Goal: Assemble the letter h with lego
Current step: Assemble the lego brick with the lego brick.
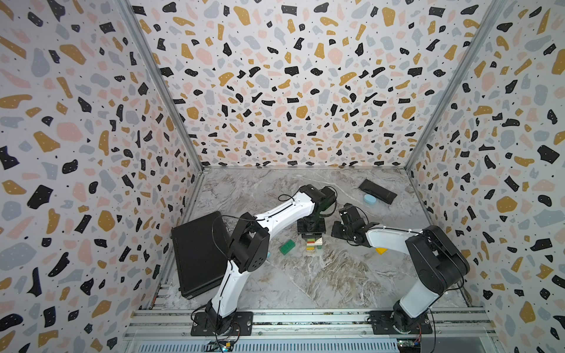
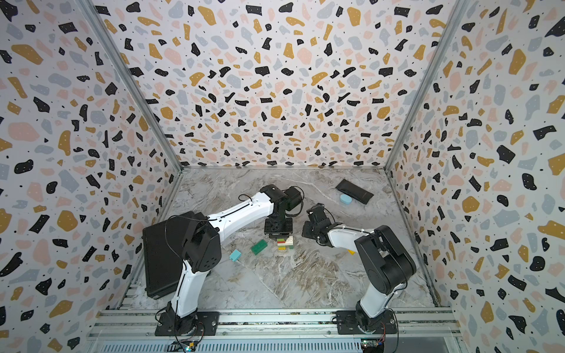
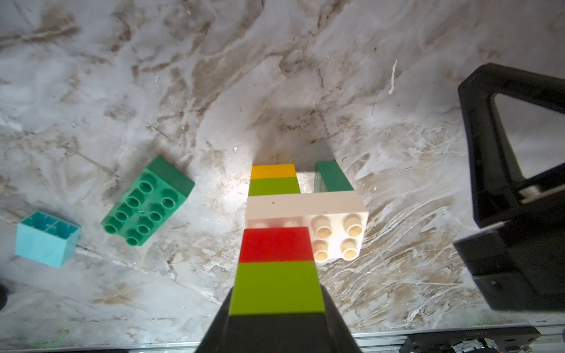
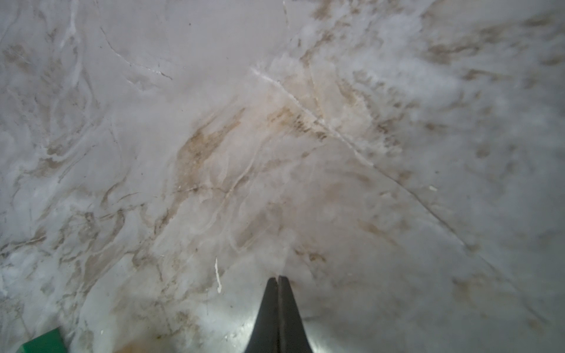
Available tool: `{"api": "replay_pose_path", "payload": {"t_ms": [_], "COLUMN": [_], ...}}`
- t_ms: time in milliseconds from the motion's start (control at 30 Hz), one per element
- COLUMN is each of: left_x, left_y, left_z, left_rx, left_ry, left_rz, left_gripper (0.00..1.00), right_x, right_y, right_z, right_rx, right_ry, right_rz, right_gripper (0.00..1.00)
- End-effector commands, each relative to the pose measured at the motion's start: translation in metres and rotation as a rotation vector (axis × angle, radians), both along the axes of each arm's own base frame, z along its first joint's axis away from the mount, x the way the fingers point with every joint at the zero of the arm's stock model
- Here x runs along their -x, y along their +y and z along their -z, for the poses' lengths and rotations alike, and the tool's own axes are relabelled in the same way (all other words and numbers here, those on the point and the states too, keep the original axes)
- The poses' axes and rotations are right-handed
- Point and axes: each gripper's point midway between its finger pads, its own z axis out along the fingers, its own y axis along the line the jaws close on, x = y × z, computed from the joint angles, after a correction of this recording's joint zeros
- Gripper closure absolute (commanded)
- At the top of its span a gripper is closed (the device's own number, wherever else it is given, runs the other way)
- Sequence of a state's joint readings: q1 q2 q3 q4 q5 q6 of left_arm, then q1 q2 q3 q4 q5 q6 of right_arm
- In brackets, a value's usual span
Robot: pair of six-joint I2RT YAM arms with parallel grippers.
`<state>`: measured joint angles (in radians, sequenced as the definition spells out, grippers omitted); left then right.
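lego stack [image 3: 276, 244]: yellow, lime, white, red, lime tiers; dark green leg [image 3: 331, 177].

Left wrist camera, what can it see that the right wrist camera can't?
Only the left wrist camera shows the lego tower, its top pinched by the left gripper. It also shows a loose dark green brick and a light blue brick showing its hollow underside. Only the right wrist camera shows the right gripper's tips pressed shut, holding nothing. Both show the marble table. The right wrist camera also catches a green corner at its edge, too little to tell which brick.
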<state>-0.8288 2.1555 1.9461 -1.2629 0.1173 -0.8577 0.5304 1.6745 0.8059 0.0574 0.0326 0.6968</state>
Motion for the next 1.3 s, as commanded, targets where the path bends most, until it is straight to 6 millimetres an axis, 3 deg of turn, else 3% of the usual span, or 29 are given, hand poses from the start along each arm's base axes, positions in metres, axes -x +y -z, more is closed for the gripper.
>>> {"api": "replay_pose_path", "payload": {"t_ms": [0,267,600,900,1100,1267], "left_x": [0.005,0.009,0.006,0.008,0.011,0.005], "left_y": [-0.003,0.003,0.016,0.023,0.004,0.012], "left_z": [0.013,0.027,0.023,0.032,0.036,0.038], "left_rx": [-0.016,-0.055,-0.122,-0.161,-0.062,-0.127], "left_ry": [0.051,0.085,0.062,0.076,0.101,0.081], "left_rz": [-0.006,0.003,0.06,0.065,0.014,0.002], "left_gripper": [0.93,0.93,0.94,0.94,0.89,0.91], "right_x": [0.001,0.001,0.001,0.001,0.001,0.001], "right_y": [0.0,-0.001,-0.001,-0.002,-0.002,-0.002], "right_z": [-0.008,-0.01,-0.01,-0.011,-0.01,-0.01], "right_rx": [-0.003,-0.001,-0.001,0.002,0.004,0.005], "right_ry": [-0.006,-0.011,-0.011,-0.014,-0.013,-0.015], "right_rz": [0.001,0.001,0.001,0.002,0.001,0.001], "right_gripper": [1.0,1.0,1.0,1.0,1.0,1.0]}}
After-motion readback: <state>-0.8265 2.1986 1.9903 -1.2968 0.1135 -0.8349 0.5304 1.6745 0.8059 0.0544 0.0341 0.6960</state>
